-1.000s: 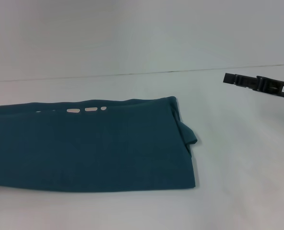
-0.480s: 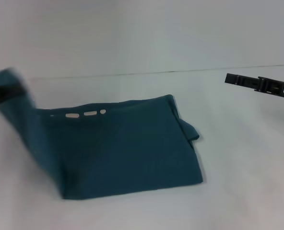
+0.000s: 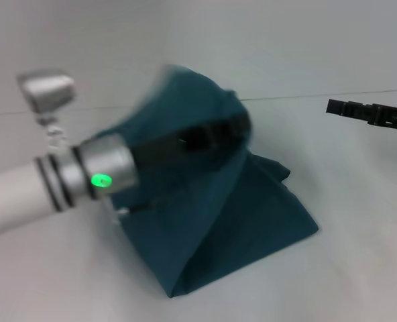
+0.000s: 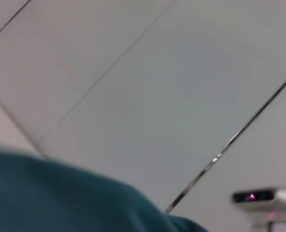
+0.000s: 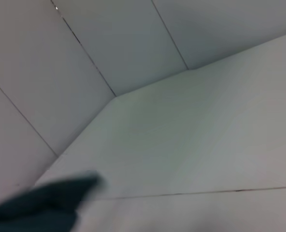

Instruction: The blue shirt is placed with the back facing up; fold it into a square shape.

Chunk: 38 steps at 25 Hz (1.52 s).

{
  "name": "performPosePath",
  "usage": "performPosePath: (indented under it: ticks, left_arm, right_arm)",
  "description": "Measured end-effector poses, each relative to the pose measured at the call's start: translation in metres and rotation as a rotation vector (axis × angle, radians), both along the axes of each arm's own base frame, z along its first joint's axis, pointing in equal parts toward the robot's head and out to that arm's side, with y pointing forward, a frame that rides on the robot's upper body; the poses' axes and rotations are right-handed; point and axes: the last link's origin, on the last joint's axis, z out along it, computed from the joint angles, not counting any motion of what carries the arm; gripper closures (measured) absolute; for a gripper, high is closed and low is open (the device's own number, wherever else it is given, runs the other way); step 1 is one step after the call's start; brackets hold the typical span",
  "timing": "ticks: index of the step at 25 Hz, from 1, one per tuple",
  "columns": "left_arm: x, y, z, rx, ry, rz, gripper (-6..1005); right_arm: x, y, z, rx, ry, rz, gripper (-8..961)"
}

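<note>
Head view: the left gripper (image 3: 235,126), fingers pinched on the blue shirt (image 3: 239,221), holds one end lifted above the half lying below; uneven release could skew the fold; right gripper (image 3: 339,107) idle, well apart.

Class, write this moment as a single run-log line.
left gripper: shut on blue shirt, carrying its end over the rest | right gripper: idle at far right, off the cloth | fold: unfinished
</note>
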Motion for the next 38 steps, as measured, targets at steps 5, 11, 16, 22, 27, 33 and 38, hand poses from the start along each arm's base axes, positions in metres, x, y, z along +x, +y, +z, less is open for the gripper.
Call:
performPosePath:
  ticks: [5,11,16,22,27,33,38]
  left_arm:
    - [0.006,-0.001,-0.044,0.03,0.037,0.084,965]
    - [0.01,-0.012,-0.062,0.04,0.036,0.101,868]
    - [0.011,-0.025,-0.065,0.012,-0.009,0.078,771]
    - [-0.007,-0.036,-0.048,0.032,-0.089,0.068,518]
    - [-0.041,-0.043,-0.018,0.056,-0.094,0.068,349]
    - [-0.088,-0.057,0.022,0.147,-0.043,0.1,113]
    - [-0.11,-0.072,0.041,0.182,0.014,0.08,47]
  right_arm:
    - [-0.002,0.002,0.001,-0.001,-0.01,0.013,215]
    - [-0.007,0.003,-0.006,-0.022,-0.023,0.031,216]
    - [-0.008,0.005,-0.009,-0.025,-0.028,0.03,216]
    - [-0.007,0.004,-0.012,-0.036,-0.032,0.021,216]
    - [-0.01,0.007,-0.015,-0.098,-0.049,-0.011,216]
    - [-0.021,0.021,-0.021,-0.194,-0.09,-0.093,217]
    - [-0.045,0.035,-0.046,-0.245,-0.106,-0.091,217]
